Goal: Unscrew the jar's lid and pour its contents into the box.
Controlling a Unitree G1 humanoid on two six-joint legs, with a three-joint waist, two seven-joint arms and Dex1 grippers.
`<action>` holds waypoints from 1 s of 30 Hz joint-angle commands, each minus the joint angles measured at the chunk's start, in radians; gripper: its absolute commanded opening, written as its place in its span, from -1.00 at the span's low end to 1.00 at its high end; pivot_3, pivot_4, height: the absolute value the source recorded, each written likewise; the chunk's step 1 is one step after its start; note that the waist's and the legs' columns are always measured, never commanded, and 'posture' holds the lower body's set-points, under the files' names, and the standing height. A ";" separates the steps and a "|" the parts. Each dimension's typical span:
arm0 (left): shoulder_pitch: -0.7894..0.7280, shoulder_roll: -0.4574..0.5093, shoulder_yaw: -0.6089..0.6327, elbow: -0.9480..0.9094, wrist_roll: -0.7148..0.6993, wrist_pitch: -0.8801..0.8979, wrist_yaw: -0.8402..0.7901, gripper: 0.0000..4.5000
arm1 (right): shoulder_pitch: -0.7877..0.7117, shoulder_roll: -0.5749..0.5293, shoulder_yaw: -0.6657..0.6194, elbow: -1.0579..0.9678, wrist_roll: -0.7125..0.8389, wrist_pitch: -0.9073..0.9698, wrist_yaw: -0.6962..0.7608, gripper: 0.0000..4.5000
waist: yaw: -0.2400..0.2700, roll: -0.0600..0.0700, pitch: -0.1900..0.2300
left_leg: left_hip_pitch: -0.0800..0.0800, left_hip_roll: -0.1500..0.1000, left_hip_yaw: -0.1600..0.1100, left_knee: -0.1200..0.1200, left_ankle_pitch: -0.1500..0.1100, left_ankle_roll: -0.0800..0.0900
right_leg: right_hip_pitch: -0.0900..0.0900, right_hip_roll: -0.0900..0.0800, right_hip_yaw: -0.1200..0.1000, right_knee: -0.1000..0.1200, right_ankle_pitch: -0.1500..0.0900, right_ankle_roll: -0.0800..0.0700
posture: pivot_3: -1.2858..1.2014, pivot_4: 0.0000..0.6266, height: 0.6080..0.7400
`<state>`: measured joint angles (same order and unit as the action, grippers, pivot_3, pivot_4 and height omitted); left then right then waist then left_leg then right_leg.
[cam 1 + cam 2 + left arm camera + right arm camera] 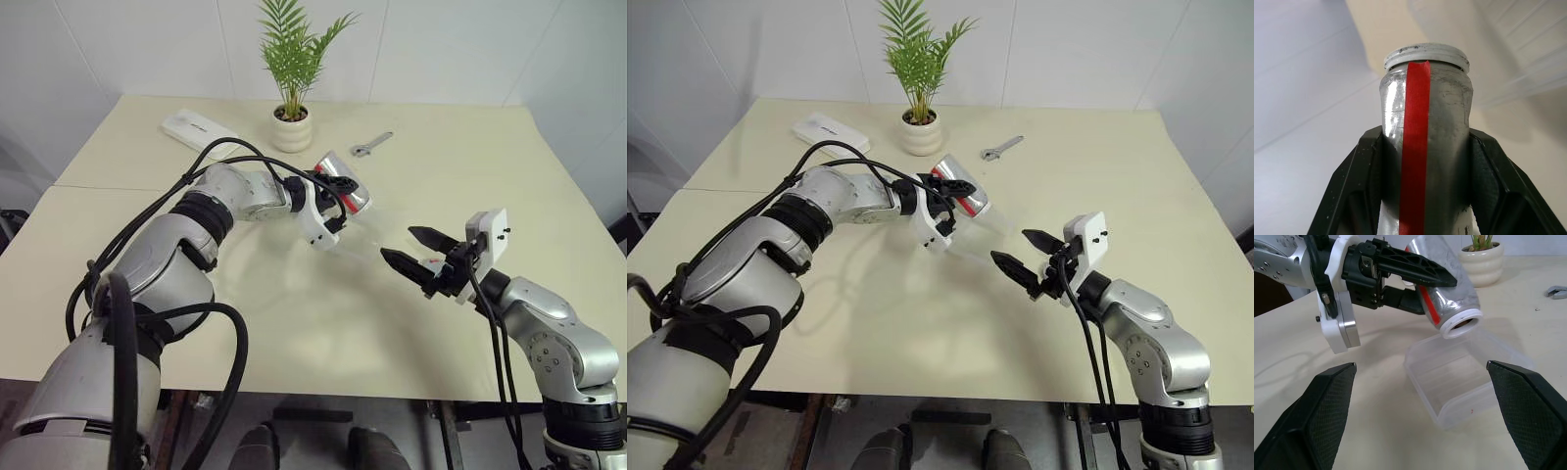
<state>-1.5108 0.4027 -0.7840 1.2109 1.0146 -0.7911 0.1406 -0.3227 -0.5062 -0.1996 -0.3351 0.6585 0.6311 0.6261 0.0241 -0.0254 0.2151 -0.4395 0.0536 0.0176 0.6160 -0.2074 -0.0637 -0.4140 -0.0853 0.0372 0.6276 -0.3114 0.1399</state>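
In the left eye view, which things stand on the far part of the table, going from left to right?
White oblong case → potted plant → wrench.

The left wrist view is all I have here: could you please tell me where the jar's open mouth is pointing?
Observer: The jar, shut in the left gripper, is tilted with its mouth down over the clear box.
Operator: Thank you. Is the lid still around?
Observer: I cannot see it; the jar's threaded rim is bare.
Operator: And where is the other arm?
Observer: The right gripper is open, holding nothing, beside the box.
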 commanded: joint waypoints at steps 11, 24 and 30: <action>0.148 -0.094 0.812 -0.030 -1.027 0.475 -0.934 -0.13 | -0.012 0.001 0.004 -0.004 0.000 -0.031 0.009 1.00 | -0.001 0.000 0.000 | 0.000 0.000 -0.001 0.012 0.000 0.002 | 0.001 0.000 0.000 0.010 0.000 0.000 | 0.03 -0.52 1.00; 0.327 -0.172 1.083 -0.256 -1.378 0.765 -1.010 -0.13 | -0.003 -0.010 0.009 -0.012 -0.008 -0.036 0.013 1.00 | -0.031 0.000 0.000 | 0.004 0.000 -0.005 0.014 0.004 0.008 | 0.003 0.001 0.000 0.020 0.004 -0.002 | 0.03 -0.52 1.00; 0.350 -0.152 0.929 -0.243 -1.160 0.482 -0.911 -0.13 | -0.013 -0.005 0.021 -0.003 -0.017 -0.038 0.012 1.00 | -0.025 0.000 0.000 | 0.003 0.001 -0.005 0.014 0.005 0.008 | 0.003 0.002 0.000 0.018 0.008 -0.003 | 0.03 -0.52 1.00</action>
<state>-1.1401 0.2409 0.1872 0.9962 -0.2153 -0.1914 -0.8049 -0.3280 -0.5044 -0.1693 -0.3165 0.6369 0.6119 0.6305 -0.0012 -0.0253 0.2151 -0.4368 0.0541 0.0126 0.6296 -0.2018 -0.0555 -0.4113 -0.0836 0.0372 0.6443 -0.3025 0.1372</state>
